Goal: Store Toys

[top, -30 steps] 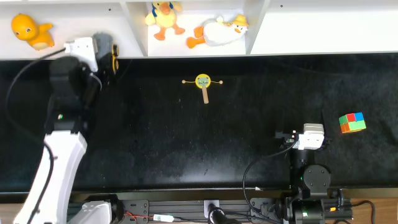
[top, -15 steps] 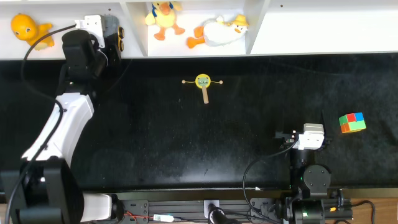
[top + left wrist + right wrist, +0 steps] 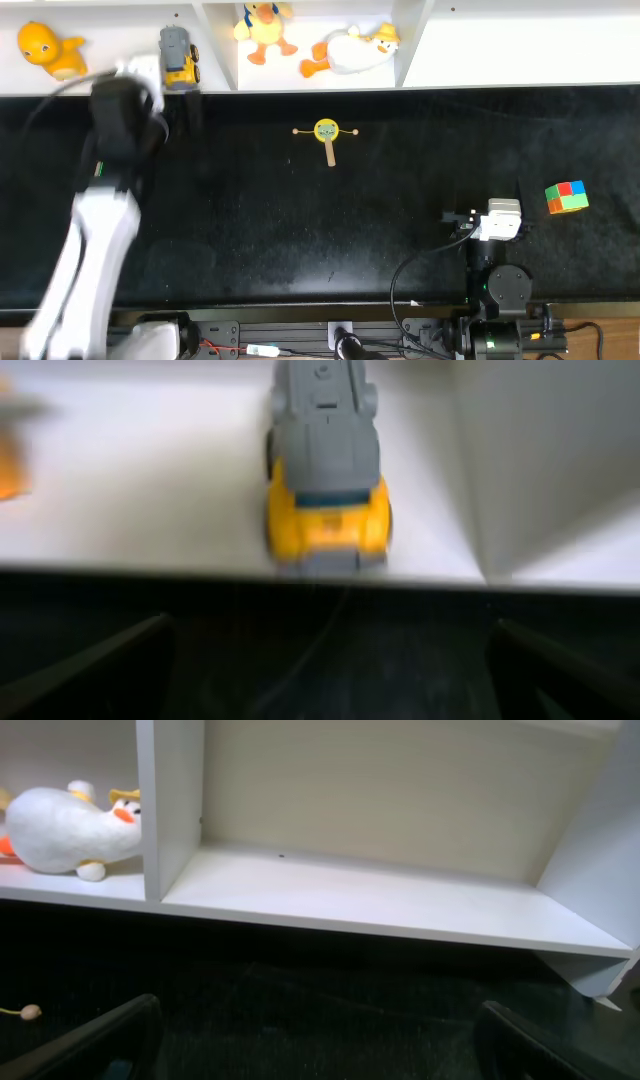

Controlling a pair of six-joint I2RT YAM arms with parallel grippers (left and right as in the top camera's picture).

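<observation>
Toy truck (image 3: 178,58): grey and yellow; stands in the left compartment of the shelf (image 3: 500,60), upper left of the top view, at the front lip and just beside the divider wall
Left gripper (image 3: 332,630): directly in front of the truck, over the edge of the black table (image 3: 300,220) where it meets the shelf; fingers (image 3: 100,660) spread wide and apart from the truck
Right gripper (image 3: 318,1010): lower right of the top view, near its arm base; fingers spread; faces the right compartment of the shelf
Orange duck (image 3: 50,48): same compartment as the truck, far upper left, well apart from it
Yellow plush duck (image 3: 264,28): middle compartment, top centre
White plush duck (image 3: 350,50): middle compartment, lying just right of the yellow plush duck
Stick toy (image 3: 327,133): on the table, upper centre, near the shelf front
Colour cube (image 3: 566,197): on the table, right side, near the right gripper
</observation>
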